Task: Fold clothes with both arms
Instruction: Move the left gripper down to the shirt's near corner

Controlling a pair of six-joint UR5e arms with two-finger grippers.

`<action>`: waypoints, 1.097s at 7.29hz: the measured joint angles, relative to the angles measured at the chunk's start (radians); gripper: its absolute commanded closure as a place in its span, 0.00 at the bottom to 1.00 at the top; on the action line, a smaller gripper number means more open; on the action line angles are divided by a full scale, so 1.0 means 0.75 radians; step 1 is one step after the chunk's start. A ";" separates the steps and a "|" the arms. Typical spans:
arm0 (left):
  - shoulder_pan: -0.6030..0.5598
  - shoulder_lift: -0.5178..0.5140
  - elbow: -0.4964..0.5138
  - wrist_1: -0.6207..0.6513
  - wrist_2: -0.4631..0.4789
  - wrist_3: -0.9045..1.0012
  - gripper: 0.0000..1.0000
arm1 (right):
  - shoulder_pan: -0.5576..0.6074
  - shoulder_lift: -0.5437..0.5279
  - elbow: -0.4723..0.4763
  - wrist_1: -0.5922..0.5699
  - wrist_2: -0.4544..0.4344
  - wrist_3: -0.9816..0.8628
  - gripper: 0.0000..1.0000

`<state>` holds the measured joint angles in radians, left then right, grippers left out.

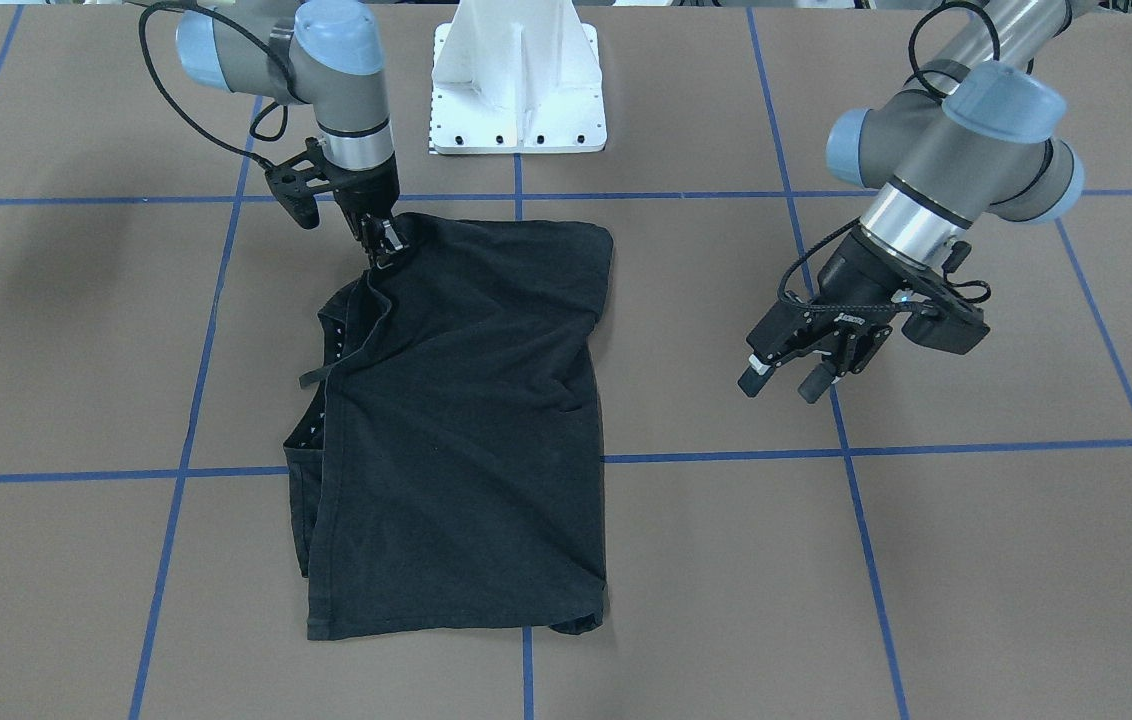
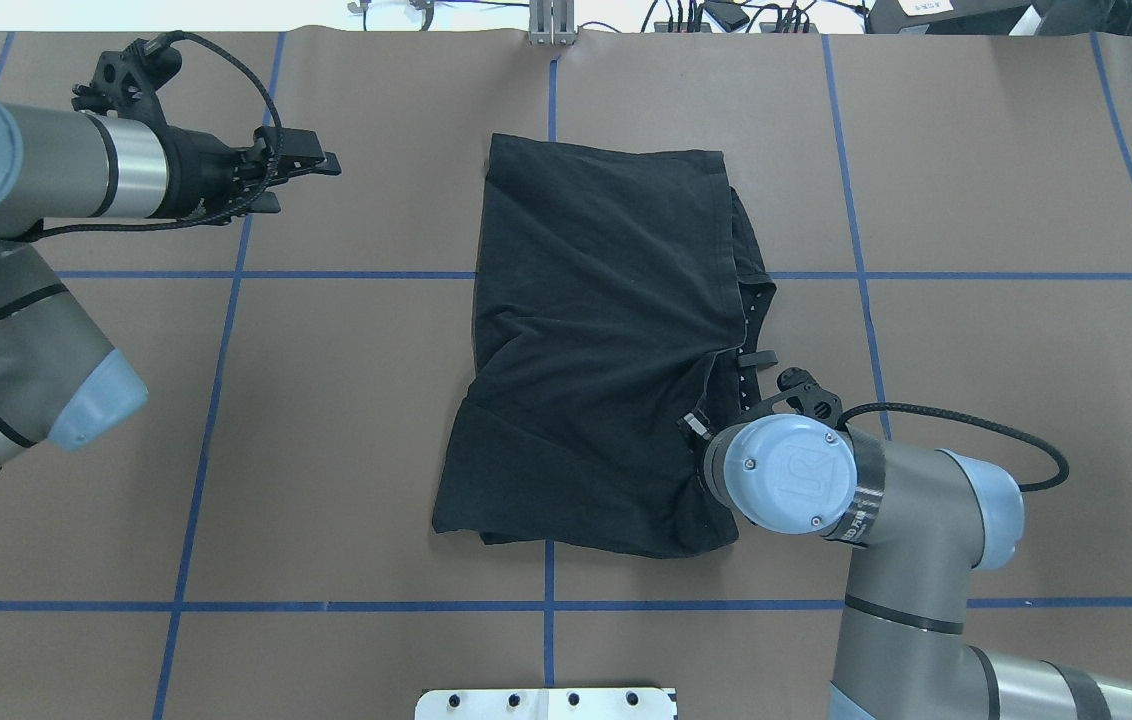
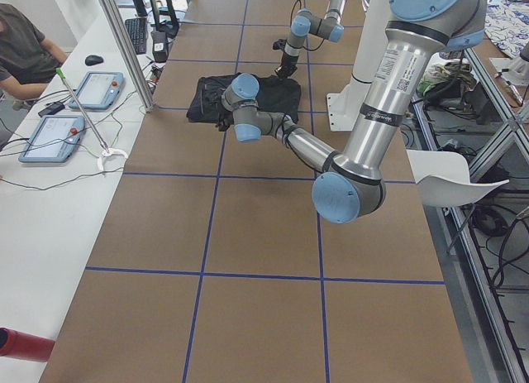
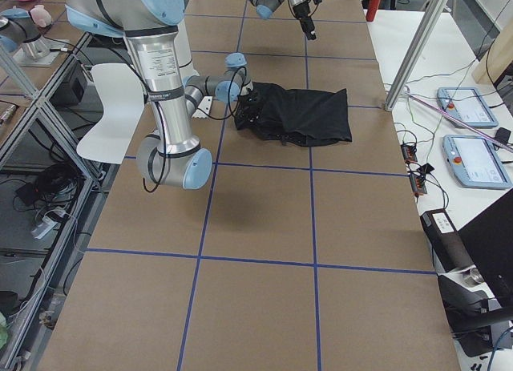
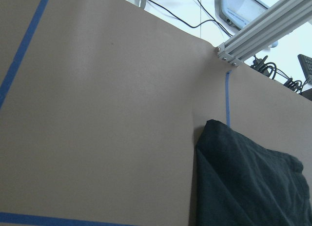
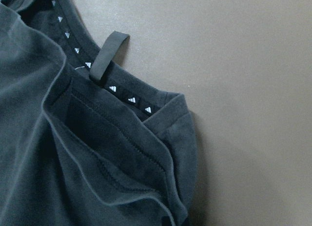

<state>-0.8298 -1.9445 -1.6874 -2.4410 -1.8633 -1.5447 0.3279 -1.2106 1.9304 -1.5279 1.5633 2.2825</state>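
Garment: we see a black short-sleeved T-shirt (image 1: 466,420) folded into a rough rectangle and lying flat mid-bench, just in front of the white mounting base (image 1: 516,90).

Bench: a brown bench (image 1: 976,560) marked into squares by blue tape lines (image 1: 726,457); the T-shirt straddles one crossing.

Collar: it faces the robot's right side, where we make out neck tape with small white logos (image 6: 127,99) and a black hanging loop (image 6: 108,52) lying on the brown surface.

Right gripper: the right gripper (image 1: 383,243) points straight down at the T-shirt's corner nearest the robot, on the collar side. Its jaws are pinching the cloth edge there (from overhead the wrist hides them).

Left gripper: the left gripper (image 1: 778,385) hangs above bare bench, well apart from the T-shirt on the robot's left, tilted towards it. Its jaws are spread, with nothing between them.

Left wrist view: we see the T-shirt's far end, with both its corners, at the lower right.
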 measured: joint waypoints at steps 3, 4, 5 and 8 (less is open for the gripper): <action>0.290 0.099 -0.207 0.008 0.417 -0.263 0.04 | 0.009 -0.022 0.036 -0.002 0.031 -0.010 1.00; 0.382 0.131 -0.243 0.034 0.514 -0.346 0.07 | 0.009 -0.028 0.037 -0.002 0.035 -0.014 1.00; 0.488 0.146 -0.267 0.113 0.607 -0.427 0.08 | 0.009 -0.032 0.038 -0.002 0.040 -0.016 1.00; 0.787 0.155 -0.298 0.337 0.811 -0.612 0.12 | 0.009 -0.038 0.039 -0.002 0.045 -0.020 1.00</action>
<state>-0.2393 -1.8282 -1.9107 -2.1883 -1.2554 -2.0033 0.3344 -1.2390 1.9598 -1.5294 1.5967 2.2679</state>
